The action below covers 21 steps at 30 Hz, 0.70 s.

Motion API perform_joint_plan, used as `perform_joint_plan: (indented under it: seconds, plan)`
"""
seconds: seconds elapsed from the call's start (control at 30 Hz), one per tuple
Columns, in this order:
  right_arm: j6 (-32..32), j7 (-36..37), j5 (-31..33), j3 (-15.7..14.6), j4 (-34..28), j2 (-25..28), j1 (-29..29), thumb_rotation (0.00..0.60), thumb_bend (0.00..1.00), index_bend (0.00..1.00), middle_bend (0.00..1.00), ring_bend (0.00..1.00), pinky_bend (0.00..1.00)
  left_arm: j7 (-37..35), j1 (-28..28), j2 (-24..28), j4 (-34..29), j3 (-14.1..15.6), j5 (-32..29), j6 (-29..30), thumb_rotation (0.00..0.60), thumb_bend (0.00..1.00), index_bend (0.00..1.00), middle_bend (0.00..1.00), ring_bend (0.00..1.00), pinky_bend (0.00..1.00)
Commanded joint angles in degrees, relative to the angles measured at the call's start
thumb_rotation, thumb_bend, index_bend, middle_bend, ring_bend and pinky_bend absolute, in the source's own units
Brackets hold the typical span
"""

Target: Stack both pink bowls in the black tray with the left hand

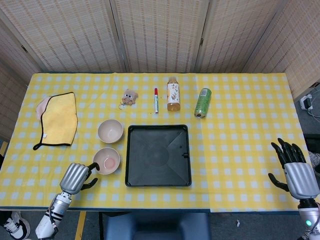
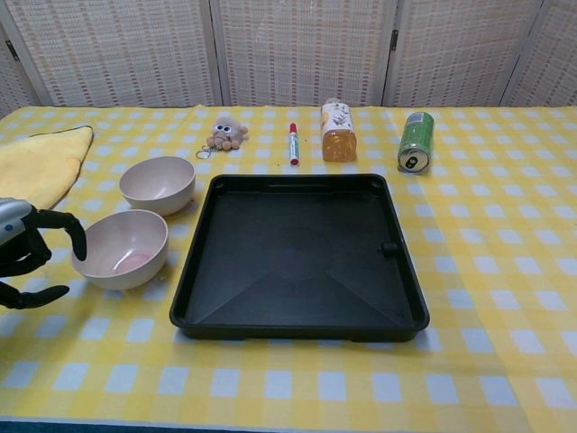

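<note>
Two pink bowls stand left of the black tray [image 1: 158, 155] [image 2: 298, 255]. The far bowl [image 1: 110, 131] [image 2: 158, 183] and the near bowl [image 1: 106, 160] [image 2: 121, 247] are both upright and empty. My left hand [image 1: 76, 178] [image 2: 27, 253] hovers just left of the near bowl, fingers curled but apart, one fingertip close to the bowl's rim; it holds nothing. My right hand [image 1: 296, 169] hovers above the table's right front edge with fingers spread, and shows only in the head view.
Along the back stand a plush keychain [image 1: 129, 96], a red marker [image 1: 156, 99], an amber bottle [image 1: 173, 93] and a green can [image 1: 202, 102] lying on its side. A yellow cloth [image 1: 57, 119] lies at the far left.
</note>
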Motion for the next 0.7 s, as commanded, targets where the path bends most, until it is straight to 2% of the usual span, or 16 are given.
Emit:
perform_joint_plan:
  seconds: [0.03,0.3,0.7]
  plan:
    - [0.15,0.15,-0.11,0.01,-0.02,0.03,-0.04,0.600,0.32,0.00,0.00,0.00,0.00,0.13,-0.64,-0.50,0.26,-0.06,-0.06,-0.56,0.600,0.33,0.48,1.00,1.00,1.00]
    - [-0.37,-0.20,0.48,0.13,-0.04,-0.04,0.13,0.600,0.32,0.00,0.00,0.00,0.00,-0.44,-2.82,-2.58,2.57,-0.86,-1.66,-3.08,0.600,0.34,0.50,1.00,1.00,1.00]
    - [-0.94,0.85,0.24,-0.25,0.09,0.69,0.22,0.600,0.32,0.00,0.00,0.00,0.00,-0.36,-4.12,-5.45,6.43,-0.54,-1.61,-2.80,0.600,0.44,0.61,1.00,1.00,1.00]
